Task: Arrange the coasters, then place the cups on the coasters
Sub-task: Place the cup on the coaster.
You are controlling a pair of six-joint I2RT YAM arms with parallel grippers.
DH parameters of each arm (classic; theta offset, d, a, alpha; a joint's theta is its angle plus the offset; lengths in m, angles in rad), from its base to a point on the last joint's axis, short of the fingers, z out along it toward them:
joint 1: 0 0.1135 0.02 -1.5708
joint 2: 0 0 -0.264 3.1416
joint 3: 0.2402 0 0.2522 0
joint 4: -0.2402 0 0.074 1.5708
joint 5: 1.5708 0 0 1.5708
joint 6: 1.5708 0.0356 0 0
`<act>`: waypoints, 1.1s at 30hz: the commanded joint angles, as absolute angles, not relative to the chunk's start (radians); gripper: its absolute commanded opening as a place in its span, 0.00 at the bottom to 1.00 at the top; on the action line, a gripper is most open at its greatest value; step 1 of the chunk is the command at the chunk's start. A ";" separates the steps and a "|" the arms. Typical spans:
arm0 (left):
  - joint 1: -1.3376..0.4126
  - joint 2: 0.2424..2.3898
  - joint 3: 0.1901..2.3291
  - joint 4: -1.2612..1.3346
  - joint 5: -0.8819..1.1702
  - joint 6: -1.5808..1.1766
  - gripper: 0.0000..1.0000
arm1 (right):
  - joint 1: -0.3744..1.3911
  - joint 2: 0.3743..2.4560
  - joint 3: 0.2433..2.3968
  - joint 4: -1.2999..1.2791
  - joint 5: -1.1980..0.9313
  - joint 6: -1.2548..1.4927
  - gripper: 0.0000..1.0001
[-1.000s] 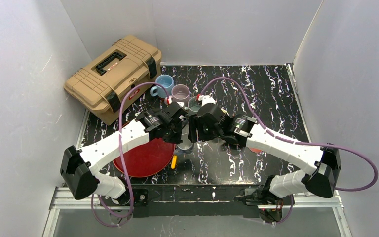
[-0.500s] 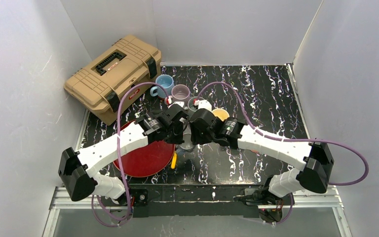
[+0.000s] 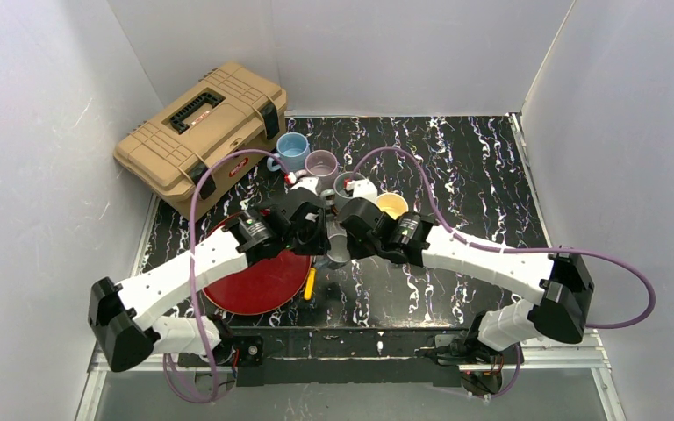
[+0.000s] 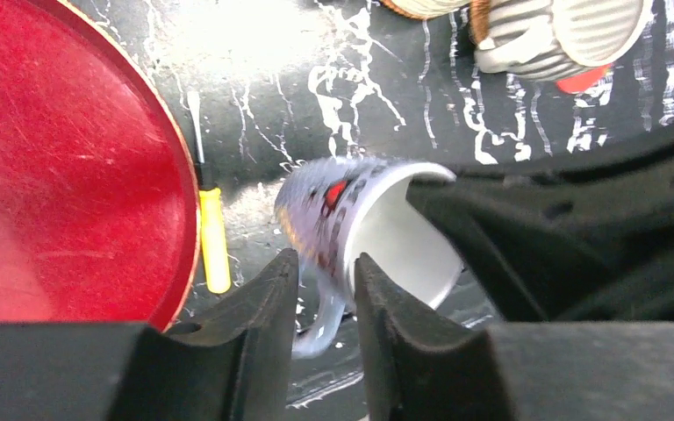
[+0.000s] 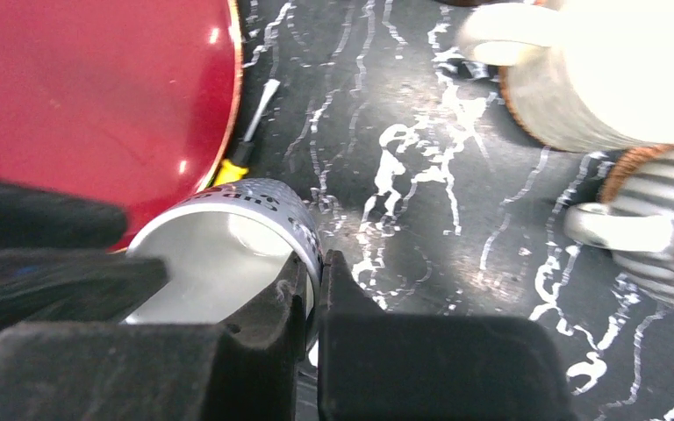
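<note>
Right wrist view: the right gripper (image 5: 311,272) has just pinched shut on the rim of the pale grey mug (image 5: 228,237), which is tilted just beside the red tray (image 5: 96,88). The left gripper (image 4: 325,267) straddles its rim, narrowly parted (grip uncertain). I judge this a handover before placing.

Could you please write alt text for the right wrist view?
The right gripper pinches the rim of a tilted pale grey mug. A red tray and a yellow-handled screwdriver lie at left on the marbled table; a cream mug and a ribbed mug stand at right.
</note>
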State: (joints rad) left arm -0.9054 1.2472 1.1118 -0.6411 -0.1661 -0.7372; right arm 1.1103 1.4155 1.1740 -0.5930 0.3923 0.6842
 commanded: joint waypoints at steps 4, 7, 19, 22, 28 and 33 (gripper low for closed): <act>-0.903 1.050 1.070 -0.643 -0.158 -0.735 0.55 | 1.066 1.319 1.250 -0.717 0.583 0.649 0.01; -0.902 0.981 1.093 -0.664 -0.174 -0.716 0.78 | 1.048 1.304 1.308 -0.767 0.622 0.615 0.01; -0.681 0.893 1.196 -0.815 -0.077 -0.500 0.98 | 0.781 1.217 1.424 -0.935 0.629 0.446 0.01; -0.541 0.878 1.185 -0.812 0.041 -0.429 0.98 | 0.660 1.184 1.401 -0.939 0.566 0.387 0.01; -0.384 0.876 1.166 -0.762 0.135 -0.292 0.98 | 0.442 1.144 1.327 -0.909 0.421 0.263 0.01; -0.354 0.888 1.150 -0.676 0.347 -0.225 0.98 | 0.262 1.141 1.295 -0.916 0.311 0.178 0.01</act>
State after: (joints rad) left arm -0.3668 0.8886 1.1587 -0.7433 0.1257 -0.3298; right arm 0.3740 1.1572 1.3052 -0.9413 0.4244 0.2787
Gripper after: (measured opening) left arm 0.981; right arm 0.086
